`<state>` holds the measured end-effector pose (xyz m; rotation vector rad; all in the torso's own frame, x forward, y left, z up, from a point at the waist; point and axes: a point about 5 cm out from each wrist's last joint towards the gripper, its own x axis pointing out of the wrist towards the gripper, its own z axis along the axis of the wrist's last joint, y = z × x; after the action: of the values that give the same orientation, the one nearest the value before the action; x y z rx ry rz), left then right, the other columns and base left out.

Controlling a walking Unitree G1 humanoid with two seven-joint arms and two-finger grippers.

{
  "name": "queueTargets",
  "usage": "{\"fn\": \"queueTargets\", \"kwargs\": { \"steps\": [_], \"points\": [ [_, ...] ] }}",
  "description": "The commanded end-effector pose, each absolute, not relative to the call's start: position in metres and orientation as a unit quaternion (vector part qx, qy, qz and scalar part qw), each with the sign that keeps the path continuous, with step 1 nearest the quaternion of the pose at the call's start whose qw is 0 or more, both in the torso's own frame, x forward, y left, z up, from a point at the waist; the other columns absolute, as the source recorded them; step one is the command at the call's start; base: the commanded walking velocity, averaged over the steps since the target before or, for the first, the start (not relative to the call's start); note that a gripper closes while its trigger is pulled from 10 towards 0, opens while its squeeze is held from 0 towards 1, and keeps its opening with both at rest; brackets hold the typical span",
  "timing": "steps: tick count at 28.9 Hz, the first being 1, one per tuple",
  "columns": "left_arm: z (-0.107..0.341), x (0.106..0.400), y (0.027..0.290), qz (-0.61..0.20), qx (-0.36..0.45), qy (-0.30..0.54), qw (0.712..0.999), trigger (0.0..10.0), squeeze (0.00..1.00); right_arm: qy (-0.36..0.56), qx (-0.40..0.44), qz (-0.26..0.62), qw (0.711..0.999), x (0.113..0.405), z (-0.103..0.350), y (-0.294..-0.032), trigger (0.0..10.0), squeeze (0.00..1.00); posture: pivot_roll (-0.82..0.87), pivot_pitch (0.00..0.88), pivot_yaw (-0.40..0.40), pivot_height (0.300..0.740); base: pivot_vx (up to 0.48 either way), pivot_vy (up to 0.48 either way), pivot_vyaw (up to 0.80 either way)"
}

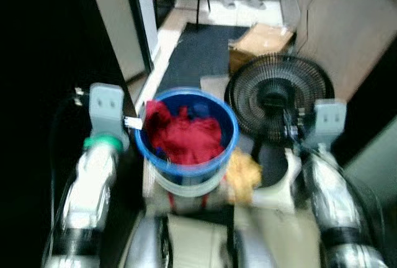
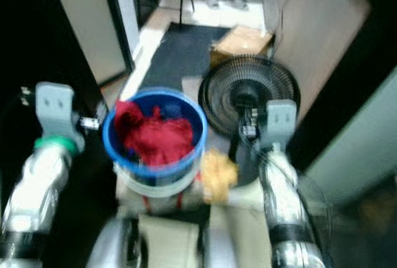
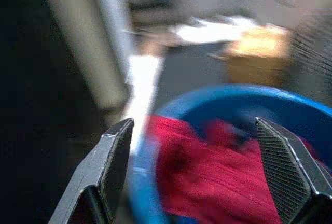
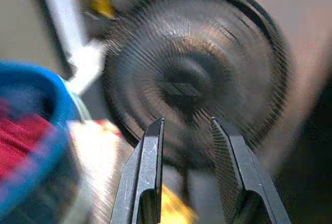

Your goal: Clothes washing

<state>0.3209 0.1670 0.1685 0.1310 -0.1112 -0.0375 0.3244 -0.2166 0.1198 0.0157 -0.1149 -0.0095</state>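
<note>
Blurry hallway, dark mat (image 1: pixel 198 54) ahead. Left end effector (image 3: pixel 194 169) spread wide, in the air beside rim of blue bucket (image 1: pixel 146 147) holding red clothes (image 1: pixel 186 136) at robot's front; right end effector (image 4: pixel 185 169) slightly parted, empty, facing black fan (image 1: pixel 279 97) right of bucket.

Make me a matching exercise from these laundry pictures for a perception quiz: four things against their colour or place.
Things:
1. bucket
2. clothes
3. fan
4. cardboard box

Descriptions:
A. black, on the robot's right of the bucket
B. brown, beyond the fan
C. blue rim
D. red, heaped inside the bucket

Pairs: 1-C, 2-D, 3-A, 4-B
</note>
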Motion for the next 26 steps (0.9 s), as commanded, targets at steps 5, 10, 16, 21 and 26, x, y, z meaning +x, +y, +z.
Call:
{"fn": "queueTargets", "kwargs": {
  "steps": [5,10,16,21,26],
  "points": [
    [0.162,0.320,0.172,-0.010,0.073,-0.040,0.996,10.0,0.00,-0.049,0.009,-0.003,0.999,0.323,0.116,-0.215,10.0,0.00,-0.03,0.096,0.012,0.565,0.000,0.000,0.00],
    [0.161,0.320,0.172,-0.010,0.072,-0.039,0.997,10.0,0.00,-0.049,0.008,-0.003,0.999,0.323,0.116,-0.215,10.0,0.00,-0.03,0.096,0.012,0.555,0.000,0.000,0.00],
    [0.162,0.320,0.171,-0.010,0.071,-0.040,0.997,10.0,0.00,-0.051,0.009,-0.002,0.999,0.323,0.118,-0.215,10.0,0.00,-0.03,0.099,0.012,0.530,0.000,0.000,0.00],
    [0.203,0.326,0.165,-0.019,0.046,-0.090,0.995,10.0,0.00,-0.097,0.014,0.000,0.995,0.330,0.147,-0.217,10.0,0.00,-0.03,0.102,0.011,0.510,0.000,0.000,0.00],
    [0.265,0.333,0.140,-0.066,0.039,-0.168,0.983,10.0,0.00,-0.176,0.025,0.019,0.984,0.340,0.198,-0.210,10.0,0.00,-0.02,0.099,0.009,0.490,0.000,0.000,0.00]
  ]
}}
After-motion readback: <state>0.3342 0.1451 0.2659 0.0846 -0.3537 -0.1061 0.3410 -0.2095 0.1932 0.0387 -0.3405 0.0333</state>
